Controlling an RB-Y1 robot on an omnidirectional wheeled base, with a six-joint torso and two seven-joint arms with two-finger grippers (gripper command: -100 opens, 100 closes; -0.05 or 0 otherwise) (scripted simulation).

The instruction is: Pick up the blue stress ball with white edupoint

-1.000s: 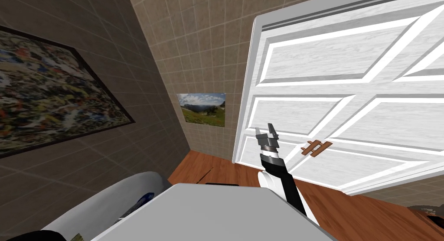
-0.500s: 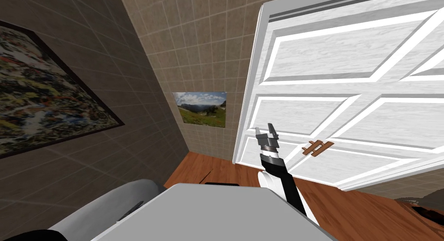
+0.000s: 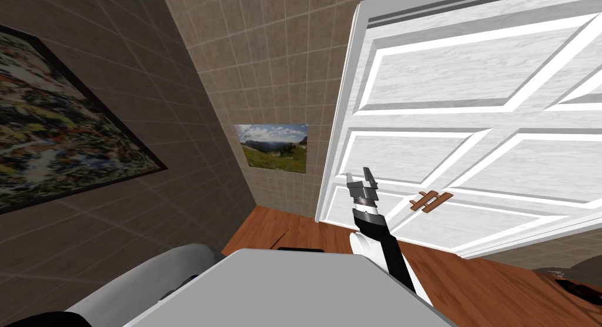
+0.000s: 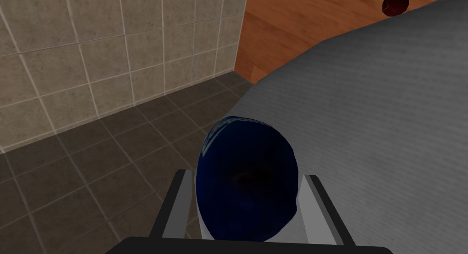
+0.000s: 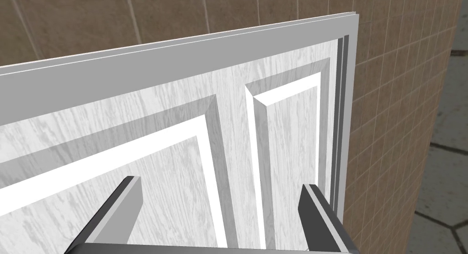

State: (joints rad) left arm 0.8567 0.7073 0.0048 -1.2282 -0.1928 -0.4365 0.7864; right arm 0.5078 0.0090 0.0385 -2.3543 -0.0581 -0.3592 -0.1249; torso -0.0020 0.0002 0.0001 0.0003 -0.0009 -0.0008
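The door stands well across the wood floor from the grey mound, with the painting on the tiled wall above the mound's side.

Over the last second the whole head view has swung a little, painting and door sliding together. That is my own turn, not theirs. In the last half second almost nothing has shifted, so the turn looks finished.

The right gripper is raised far from the mound, toward the door, in the same pose as before, its fingers spread wide and empty.

The left gripper hangs at the mound's rounded edge, clenched on the ball: a finger presses each side of it. The ball is dark blue with a pale streak along one rim. A second ago a blue patch showed beside the mound in the head view; now only a dark sliver shows there.

A small dark red thing lies on the floor beyond the mound.

I judge the grasp made and the pick-up nearly done. Whether the ball is clear of the mound I cannot tell.
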